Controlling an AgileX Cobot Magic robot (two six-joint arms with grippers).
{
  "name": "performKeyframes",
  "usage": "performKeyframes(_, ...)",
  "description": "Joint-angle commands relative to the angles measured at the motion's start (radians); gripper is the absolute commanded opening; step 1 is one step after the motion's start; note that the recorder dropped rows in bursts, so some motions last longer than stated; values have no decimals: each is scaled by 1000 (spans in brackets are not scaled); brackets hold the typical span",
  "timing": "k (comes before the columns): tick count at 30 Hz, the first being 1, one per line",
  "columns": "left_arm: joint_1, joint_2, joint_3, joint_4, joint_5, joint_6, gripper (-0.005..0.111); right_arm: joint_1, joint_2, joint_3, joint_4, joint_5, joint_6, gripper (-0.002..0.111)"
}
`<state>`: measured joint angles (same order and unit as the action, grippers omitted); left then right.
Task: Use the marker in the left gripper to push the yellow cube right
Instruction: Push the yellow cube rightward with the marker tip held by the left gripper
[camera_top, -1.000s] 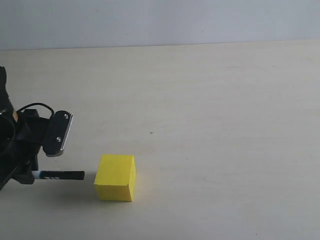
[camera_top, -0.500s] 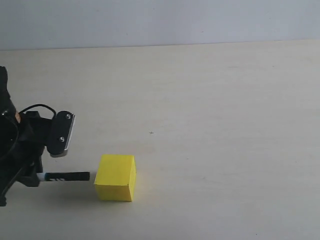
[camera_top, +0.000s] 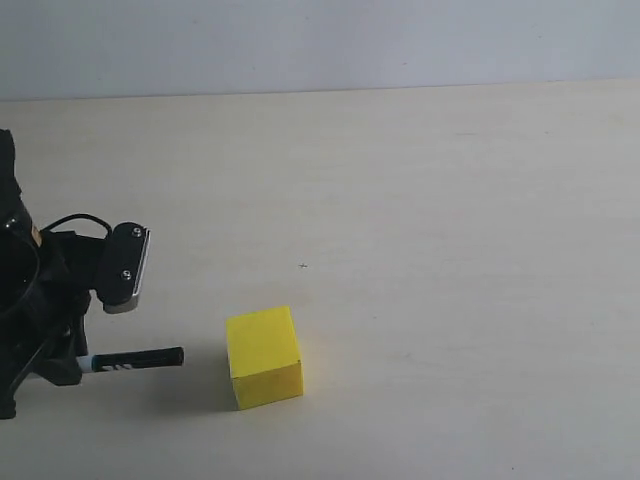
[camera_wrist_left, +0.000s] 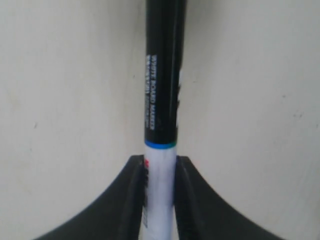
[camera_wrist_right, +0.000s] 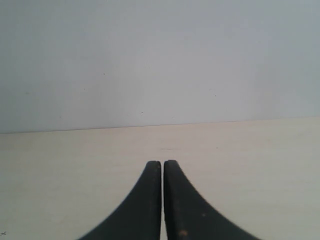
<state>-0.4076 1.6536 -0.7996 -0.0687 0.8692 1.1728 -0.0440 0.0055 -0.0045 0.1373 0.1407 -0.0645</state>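
Note:
The yellow cube (camera_top: 264, 357) sits on the tabletop at the lower left of centre in the exterior view, turned a little askew. The marker (camera_top: 135, 358) lies level, its black cap pointing at the cube's left face, with a small gap between cap and cube. My left gripper (camera_top: 72, 362) is shut on the marker's white barrel. In the left wrist view the marker (camera_wrist_left: 161, 100) runs out from between the black fingers of the left gripper (camera_wrist_left: 160, 167), and the cube is out of view. My right gripper (camera_wrist_right: 162, 165) is shut on nothing and does not show in the exterior view.
The pale wooden table (camera_top: 450, 250) stretches to the right of the cube and back to a grey wall (camera_top: 320, 45). A tiny dark mark (camera_top: 303, 266) lies on the table behind the cube.
The cube has slid to the right and turned slightly. The marker tip advanced only a little, so a gap has opened between cap and cube.

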Motion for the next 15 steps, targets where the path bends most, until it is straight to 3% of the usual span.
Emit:
performKeyframes(1, -49, -1, -6, -55, -20, -41, 0, -3, -6, 5, -5, -8, -9, 2)
performKeyframes(8, -171, -1, -6, -107, -211, -132, 0, -3, -6, 5, -5, -8, -9, 2)
performKeyframes(15, -136, -1, -6, 19, -130, -132, 0, -3, -6, 5, -5, -8, -9, 2)
